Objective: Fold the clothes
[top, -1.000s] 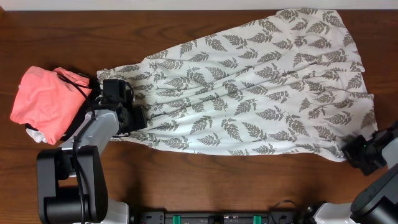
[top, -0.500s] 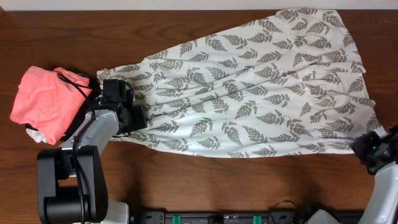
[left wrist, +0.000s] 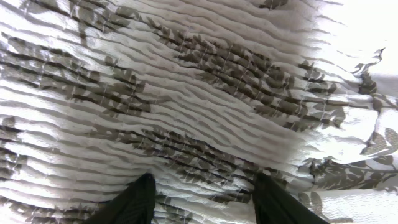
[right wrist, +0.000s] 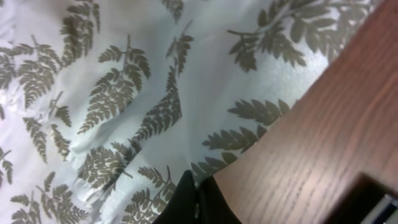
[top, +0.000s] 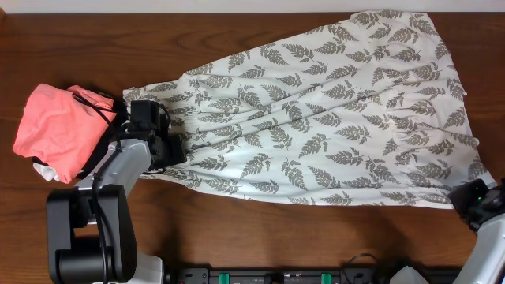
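Quick rundown of your setup, looking down on the bench (top: 237, 31):

Your left arm (top: 126, 162) comes up from about 7 o'clock and bends in toward the middle. It ends on the narrow, gathered top of the clothes (top: 316, 118) at roughly 9 o'clock. The left fingers (left wrist: 140, 202) sit about half spread, tips down on the ruched fabric. The cloth between them looks flat, so nothing looks pinched there.

Your right arm (top: 493, 237) only pokes in at the 4 o'clock corner. The right fingers (right wrist: 183, 202) are closed tight right at the hem edge. From the wrist view they've got that corner of thin fabric nipped between them, with bare wood just beside it.

The clothes are one long white dress with grey fern leaves, lying flat and fanned out. The narrow end is at 9 o'clock and the wide hem runs from 1 o'clock down to 4 o'clock. It's smooth-ish, with a few soft creases running along its length.

Count, for what it's worth:
- two arms, one set of fingers each
- one fern dress
- one salmon-pink garment (top: 59, 130) bunched up at 9 o'clock, just beside the left wrist
- one scrap of white cloth (top: 41, 168) peeking out under the pink; can't tell what it is
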Tool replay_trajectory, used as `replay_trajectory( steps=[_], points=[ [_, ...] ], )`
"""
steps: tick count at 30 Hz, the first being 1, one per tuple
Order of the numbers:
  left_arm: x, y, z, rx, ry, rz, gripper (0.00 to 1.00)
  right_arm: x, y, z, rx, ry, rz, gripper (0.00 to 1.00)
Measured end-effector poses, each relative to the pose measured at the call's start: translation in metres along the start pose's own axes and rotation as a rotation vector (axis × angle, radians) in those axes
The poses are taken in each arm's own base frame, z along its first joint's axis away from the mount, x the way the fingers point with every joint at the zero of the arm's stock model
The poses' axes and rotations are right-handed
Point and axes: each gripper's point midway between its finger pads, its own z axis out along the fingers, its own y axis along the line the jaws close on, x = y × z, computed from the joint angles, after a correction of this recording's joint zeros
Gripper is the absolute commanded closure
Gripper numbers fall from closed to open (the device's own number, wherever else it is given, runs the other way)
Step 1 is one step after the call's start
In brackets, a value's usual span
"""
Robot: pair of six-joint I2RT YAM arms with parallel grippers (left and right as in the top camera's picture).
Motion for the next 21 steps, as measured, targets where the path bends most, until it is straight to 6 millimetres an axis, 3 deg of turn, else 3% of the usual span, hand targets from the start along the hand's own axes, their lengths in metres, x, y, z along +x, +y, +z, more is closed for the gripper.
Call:
replay_trajectory(
  steps=[5,14,21],
  points=[
    [0.0,0.0,0.0,0.0,0.0,0.0,0.48,0.003,-0.004,-0.009,0.015,0.005,0.009,0.99],
    [0.0,0.0,0.0,0.0,0.0,0.0,0.48,-0.015,0.001,-0.047,-0.005,-0.114,0.003,0.99],
    [0.0,0.0,0.0,0.0,0.0,0.0,0.47,-0.009,-0.002,-0.05,0.004,-0.1,0.004,0.99]
  ],
)
